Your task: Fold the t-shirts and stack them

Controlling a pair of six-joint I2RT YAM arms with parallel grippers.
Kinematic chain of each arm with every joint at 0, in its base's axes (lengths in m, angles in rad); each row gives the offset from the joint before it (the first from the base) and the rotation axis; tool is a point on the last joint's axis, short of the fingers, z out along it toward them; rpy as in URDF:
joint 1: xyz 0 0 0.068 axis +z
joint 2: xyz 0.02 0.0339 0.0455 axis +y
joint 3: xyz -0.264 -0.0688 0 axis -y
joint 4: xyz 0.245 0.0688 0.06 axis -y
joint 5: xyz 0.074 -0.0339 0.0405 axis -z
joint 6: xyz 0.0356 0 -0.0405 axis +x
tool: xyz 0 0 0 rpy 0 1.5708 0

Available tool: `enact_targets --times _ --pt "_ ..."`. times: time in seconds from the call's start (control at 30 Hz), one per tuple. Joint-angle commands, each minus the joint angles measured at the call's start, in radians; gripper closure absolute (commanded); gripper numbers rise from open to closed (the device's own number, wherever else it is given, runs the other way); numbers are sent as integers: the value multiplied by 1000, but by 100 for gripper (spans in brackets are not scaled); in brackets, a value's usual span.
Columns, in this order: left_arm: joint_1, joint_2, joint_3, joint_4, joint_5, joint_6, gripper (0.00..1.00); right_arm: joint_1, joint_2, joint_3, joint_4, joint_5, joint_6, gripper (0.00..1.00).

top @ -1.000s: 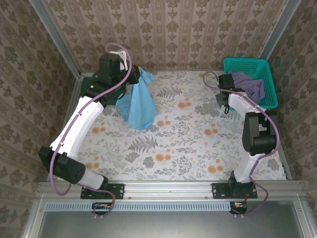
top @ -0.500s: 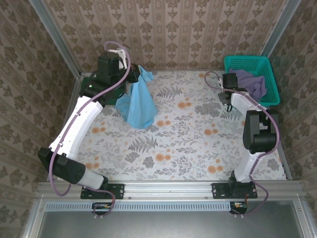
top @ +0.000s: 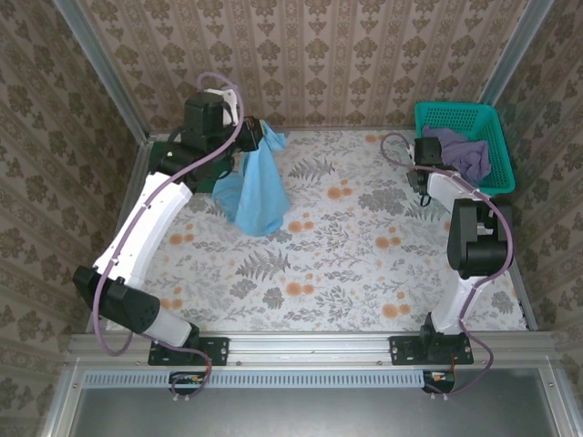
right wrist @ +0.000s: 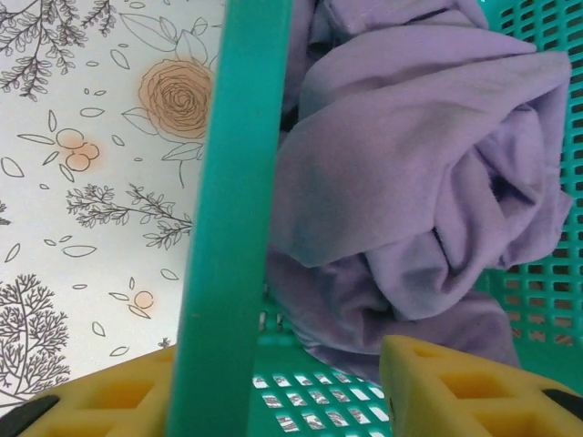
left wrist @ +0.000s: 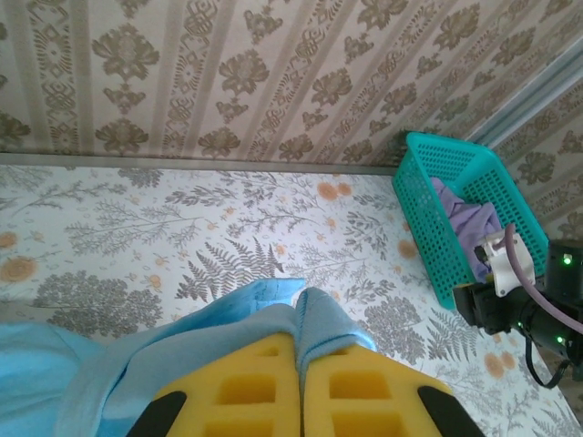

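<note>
Cloth is clamped in my left end effector (left wrist: 299,357): its yellow pads (left wrist: 246,387) sit together with a fold of the light blue t-shirt (top: 260,187) pinched between them. That shirt hangs from the grip in a long bunched drape, well apart from the teal mesh basket (top: 460,116), across the floral surface (top: 346,264) towards the corner opposite the basket along the same far wall. From the top view I cannot tell whether its lower end rests on the surface or hangs just above it. My right end effector (right wrist: 273,362) is at the basket itself, fingers apart, straddling the basket's near rim: one yellow finger (right wrist: 100,396) sits outside the rim over the surface, the other inside, above the mesh floor, with a clear gap between it and the rim. It grips nothing. The dull purple t-shirt (right wrist: 410,182) lies crumpled inside the basket, pressed against that same rim and heaped against the mesh walls, just beyond the inner finger and apart from it.
</note>
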Motion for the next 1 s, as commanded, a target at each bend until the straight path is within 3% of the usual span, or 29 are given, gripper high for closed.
enact_targets --times 0.0,0.2,0.33,0.43,0.53,0.57,0.63,0.7,0.8,0.97 --pt "-15 12 51 6 33 5 100 6 -87 -10 3 77 61 45" --pt "-46 98 145 -79 78 41 100 64 -303 -56 -62 16 205 34" --pt "-71 221 220 -134 153 35 100 109 -536 -154 -62 -198 360 32" --pt "-105 390 388 -243 224 42 90 113 -715 -309 51 -427 545 30" --pt "-153 609 649 -390 337 66 69 118 -841 -472 202 -646 697 28" --pt "-171 676 762 -469 344 76 58 124 -867 -507 218 -688 732 28" --pt "-194 791 943 -587 330 98 39 140 -907 -552 206 -707 757 28" --pt "-200 822 1006 -637 287 101 25 148 -946 -592 170 -695 767 28" --pt "-190 703 822 -554 221 95 17 154 -980 -635 113 -729 773 28" --pt "-107 313 200 -194 154 -29 15 216 -919 -641 57 -756 801 29"
